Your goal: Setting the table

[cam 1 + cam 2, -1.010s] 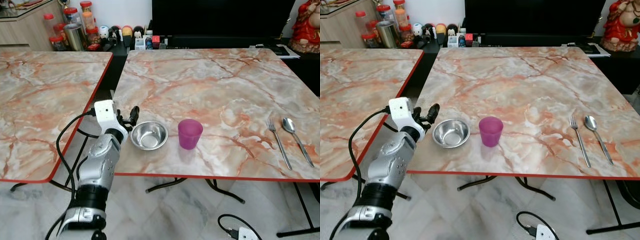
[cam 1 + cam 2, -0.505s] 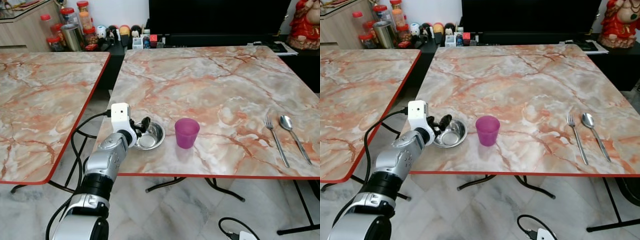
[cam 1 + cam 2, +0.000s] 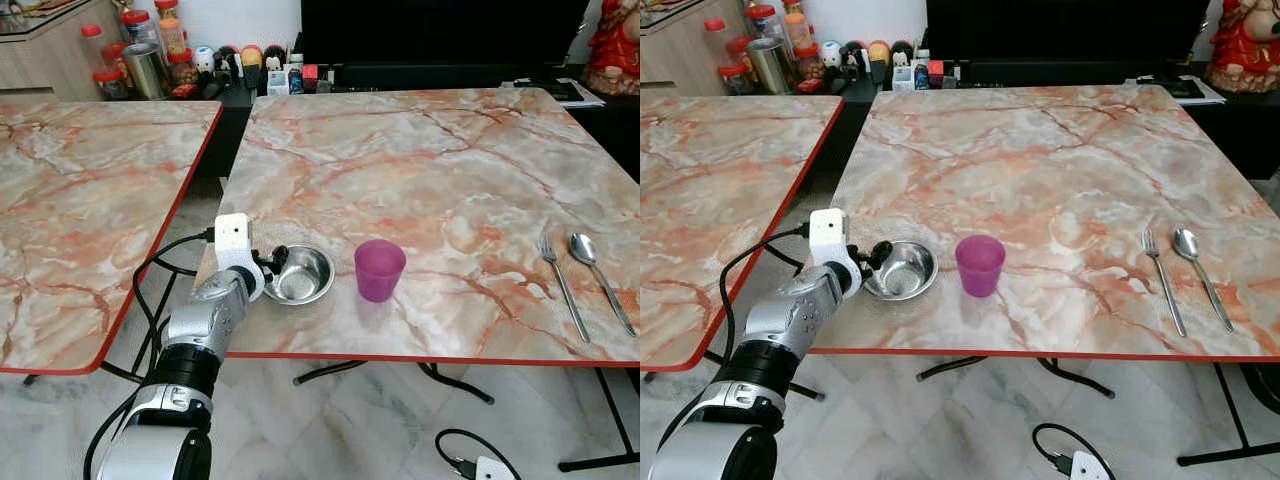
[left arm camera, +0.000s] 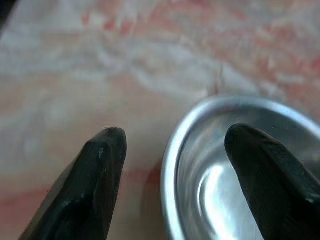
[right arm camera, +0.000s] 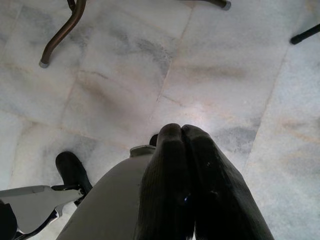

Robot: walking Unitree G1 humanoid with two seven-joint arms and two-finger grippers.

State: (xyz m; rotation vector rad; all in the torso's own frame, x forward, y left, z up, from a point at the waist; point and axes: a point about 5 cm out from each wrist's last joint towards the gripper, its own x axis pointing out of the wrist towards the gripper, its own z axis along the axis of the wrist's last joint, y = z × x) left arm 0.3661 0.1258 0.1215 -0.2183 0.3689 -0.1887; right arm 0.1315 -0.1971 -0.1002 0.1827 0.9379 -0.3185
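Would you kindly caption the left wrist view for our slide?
Left gripper open, its fingers straddling the steel bowl's rim on the marble table.

The left gripper (image 4: 170, 150) straddles the near-left rim of the steel bowl (image 3: 300, 275), 1 finger inside, 1 outside on bare marble table (image 3: 420, 170). Just right of the bowl stands a purple cup (image 3: 380, 269), blocking a sideways sweep. Beyond both, the tabletop lies open up to the fork (image 3: 562, 288) and spoon (image 3: 598, 278) at the right edge.
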